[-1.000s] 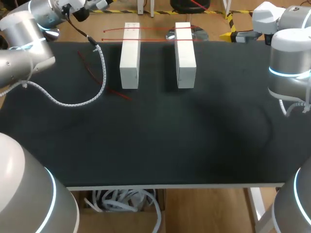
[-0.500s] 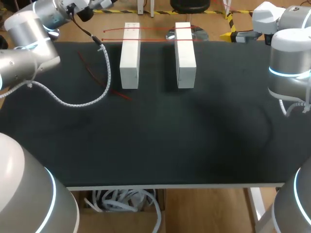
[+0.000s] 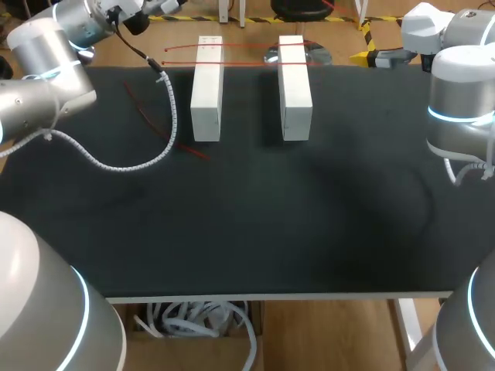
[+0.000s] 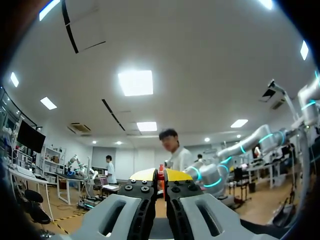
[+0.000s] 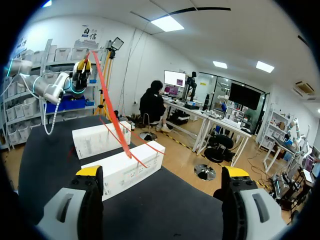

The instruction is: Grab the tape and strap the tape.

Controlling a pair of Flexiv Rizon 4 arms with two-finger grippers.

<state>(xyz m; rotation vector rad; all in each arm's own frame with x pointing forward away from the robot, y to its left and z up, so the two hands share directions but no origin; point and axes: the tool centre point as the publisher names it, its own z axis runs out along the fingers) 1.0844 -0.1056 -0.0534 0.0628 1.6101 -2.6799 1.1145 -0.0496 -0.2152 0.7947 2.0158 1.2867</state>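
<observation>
My left end effector [image 4: 161,176] is raised off the far left corner of the worktop [image 3: 247,232]. Its yellow tips are almost together, pinching the red tape [image 4: 161,169] between them. From the right wrist view, that tape [image 5: 113,111] sticks out from the left end effector [image 5: 82,69], its other end free in the air, with a looser strand curving over the right white box's top.

Both boxes stand side by side at the far edge, well apart from the near edge. There is a gap between the left white box [image 3: 206,89] and the right one [image 3: 295,85]. In the head view two red lines of tape [image 3: 247,46] cross their far ends, and another strand lies on the worktop just left of the left box. My left arm's white spiral cable [image 3: 116,165] sags onto the worktop there too.

My right end effector [image 5: 162,172] hangs beyond the far edge with its fingers spread wide and nothing between them. The boxes are ahead of it and well apart.
</observation>
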